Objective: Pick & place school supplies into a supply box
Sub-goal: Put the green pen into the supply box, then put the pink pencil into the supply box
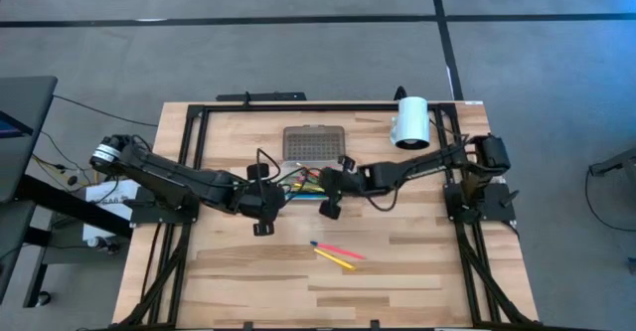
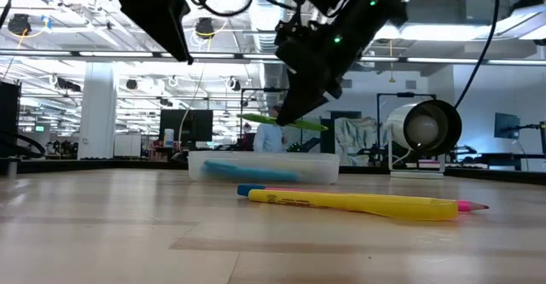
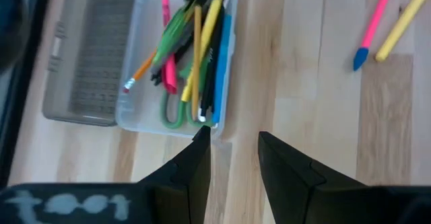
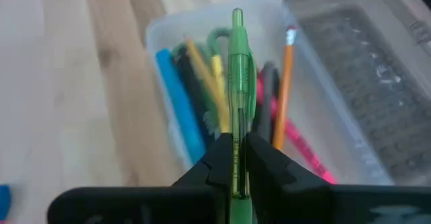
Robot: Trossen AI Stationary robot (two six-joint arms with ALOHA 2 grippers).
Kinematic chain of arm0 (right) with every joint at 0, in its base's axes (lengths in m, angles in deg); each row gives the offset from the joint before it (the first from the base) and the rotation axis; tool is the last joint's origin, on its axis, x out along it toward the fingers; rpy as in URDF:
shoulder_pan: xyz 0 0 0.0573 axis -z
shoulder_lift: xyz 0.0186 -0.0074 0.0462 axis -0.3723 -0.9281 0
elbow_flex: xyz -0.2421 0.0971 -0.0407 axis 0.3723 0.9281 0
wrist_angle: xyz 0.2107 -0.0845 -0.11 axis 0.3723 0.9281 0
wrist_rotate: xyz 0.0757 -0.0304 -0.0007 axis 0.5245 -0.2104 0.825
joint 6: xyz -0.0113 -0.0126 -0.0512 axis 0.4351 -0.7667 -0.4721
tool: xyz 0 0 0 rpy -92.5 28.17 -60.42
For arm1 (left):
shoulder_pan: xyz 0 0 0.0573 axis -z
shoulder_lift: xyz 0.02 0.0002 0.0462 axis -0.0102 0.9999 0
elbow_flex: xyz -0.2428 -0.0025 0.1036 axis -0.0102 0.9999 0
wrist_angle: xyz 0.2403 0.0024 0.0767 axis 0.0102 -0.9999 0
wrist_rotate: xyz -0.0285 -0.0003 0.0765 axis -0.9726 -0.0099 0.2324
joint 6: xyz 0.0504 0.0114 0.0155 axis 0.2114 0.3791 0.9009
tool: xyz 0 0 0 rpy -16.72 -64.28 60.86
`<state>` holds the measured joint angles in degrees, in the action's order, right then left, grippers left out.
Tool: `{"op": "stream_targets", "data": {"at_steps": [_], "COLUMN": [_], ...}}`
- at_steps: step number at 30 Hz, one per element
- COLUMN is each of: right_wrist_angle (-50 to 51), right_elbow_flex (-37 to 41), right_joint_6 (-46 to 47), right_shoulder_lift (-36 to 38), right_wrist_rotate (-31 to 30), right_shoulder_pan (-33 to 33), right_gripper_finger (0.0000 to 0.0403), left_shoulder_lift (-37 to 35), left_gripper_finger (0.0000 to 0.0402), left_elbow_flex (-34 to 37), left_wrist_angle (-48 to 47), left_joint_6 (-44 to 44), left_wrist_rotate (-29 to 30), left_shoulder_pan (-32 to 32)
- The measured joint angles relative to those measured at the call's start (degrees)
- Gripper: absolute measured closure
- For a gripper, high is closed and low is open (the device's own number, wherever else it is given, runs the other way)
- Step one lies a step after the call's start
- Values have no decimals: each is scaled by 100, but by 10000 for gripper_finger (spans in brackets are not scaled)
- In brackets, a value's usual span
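The clear supply box (image 1: pixel 298 180) stands on the table just near of its grey dotted lid (image 1: pixel 313 144). It holds green-handled scissors (image 3: pixel 176 106), a black marker and blue, yellow, orange and pink pens. My right gripper (image 4: pixel 236 153) hangs over the box (image 4: pixel 202 83), shut on a green pen (image 4: pixel 237 69). My left gripper (image 3: pixel 232 146) is open above the bare table by the box's end (image 3: pixel 178 62). A yellow pen (image 2: pixel 350 201) and a pink pen with a blue cap (image 3: pixel 374 22) lie on the table nearer the front edge. My right gripper pinches the green pen (image 4: pixel 237 126) between its two fingers, with the pen lying across them and sticking out on both sides of the fingertips. The fingers slant down from above. The pen (image 2: pixel 281 122) is about level and lifted clear above the box.
A white cylinder (image 1: pixel 410 122) lies at the far right of the table, also in the low view (image 2: pixel 422 130). The lid lies flat beside the box on its far side. Open wood lies along the table's near half around the two loose pens (image 1: pixel 333 254).
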<state>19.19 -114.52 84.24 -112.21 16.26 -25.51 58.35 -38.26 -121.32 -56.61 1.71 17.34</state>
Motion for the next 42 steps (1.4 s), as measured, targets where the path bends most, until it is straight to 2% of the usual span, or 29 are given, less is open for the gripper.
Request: {"op": "stream_targets", "data": {"at_steps": [10, 20, 29, 42], "right_wrist_angle": [-424, -426, -426, -634], "right_elbow_flex": [-2, -2, 0, 0], "right_joint_6": [-92, -41, 109, 271], "right_shoulder_lift": [-2, -2, -2, -4], "right_wrist_rotate": [494, 732, 824, 825], "right_shoulder_pan": [541, 642, 642, 638], "right_gripper_finger": [383, 375, 373, 289], "left_shoulder_lift": [-28, -26, -26, -24], "left_gripper_finger": [288, 288, 288, 288], "left_elbow_flex": [-2, -2, 0, 2], "left_wrist_angle": [-177, -152, -134, -133], "left_joint_6": [-402, -460, -460, -423], "left_wrist_rotate": [451, 840, 851, 853], "left_shoulder_pan": [258, 308, 307, 306]}}
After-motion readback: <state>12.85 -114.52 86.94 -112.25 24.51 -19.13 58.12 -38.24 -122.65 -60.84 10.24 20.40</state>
